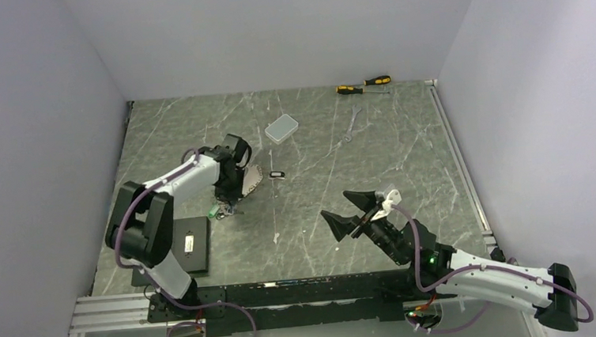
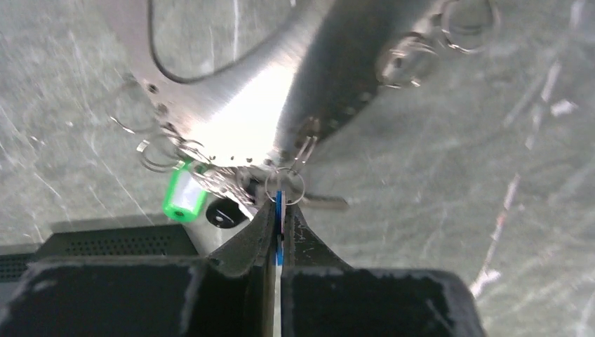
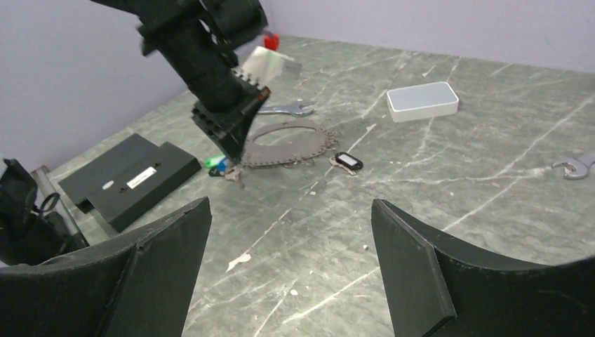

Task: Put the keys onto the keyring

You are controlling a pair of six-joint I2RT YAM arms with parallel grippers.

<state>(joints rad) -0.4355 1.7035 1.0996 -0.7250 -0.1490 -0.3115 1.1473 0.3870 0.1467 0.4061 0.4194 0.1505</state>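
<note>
Blue key (image 2: pixel 279 208) between fingers (image 2: pixel 243 247); label (image 3: pixel 131 179) illegible

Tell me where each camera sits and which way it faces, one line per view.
Top external: above and behind the arm bases, looking down on the table; both arms show, with left gripper and right gripper.
Left wrist: on the left arm, looking down past the shut left gripper at the blue key and keyring.
Right wrist: low, facing across the table toward the left arm; the open right gripper frames it.
Shared: both wrist views show the keyring and green key.
</note>
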